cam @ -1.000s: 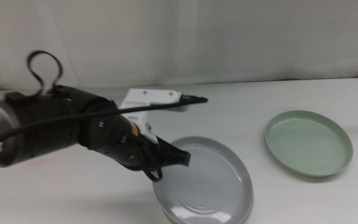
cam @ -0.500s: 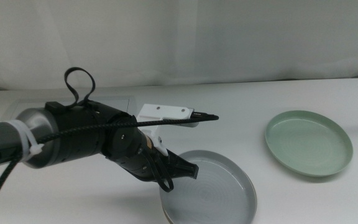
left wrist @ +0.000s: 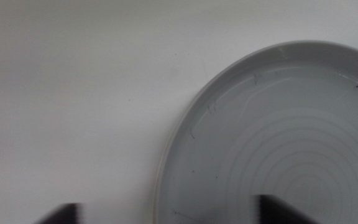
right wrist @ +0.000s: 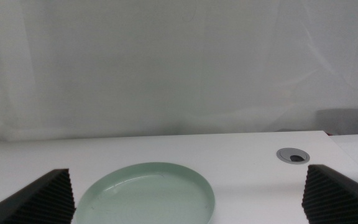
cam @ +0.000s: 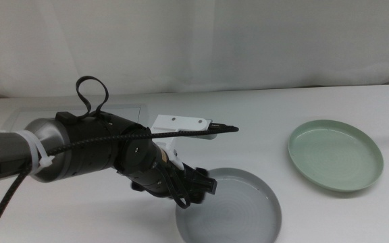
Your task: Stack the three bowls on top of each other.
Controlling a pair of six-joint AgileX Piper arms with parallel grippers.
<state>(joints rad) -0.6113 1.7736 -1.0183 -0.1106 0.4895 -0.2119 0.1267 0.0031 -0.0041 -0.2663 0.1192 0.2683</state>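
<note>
The blue-grey bowl [cam: 231, 209] lies flat at the table's front centre. In the left wrist view [left wrist: 278, 143] a thin pale rim of the white bowl [left wrist: 156, 180] shows under its edge. My left gripper [cam: 200, 185] hangs over the bowl's left rim; its jaws [left wrist: 169, 214] are wide apart, with the rim between them. The pale green bowl [cam: 335, 155] sits alone at the right and also shows in the right wrist view [right wrist: 145, 194]. My right gripper [right wrist: 188, 196] is open and empty, close before the green bowl, and is out of the middle view.
A flat white panel [cam: 26, 115] lies at the back left behind the left arm. A round cable hole [right wrist: 293, 155] is in the table beyond the green bowl, at the right edge. A white curtain closes off the back.
The left arm has moved right and down with the blue-grey bowl. The bowl was tilted and raised; now it lies flat, and the jaws stand open around its rim.
</note>
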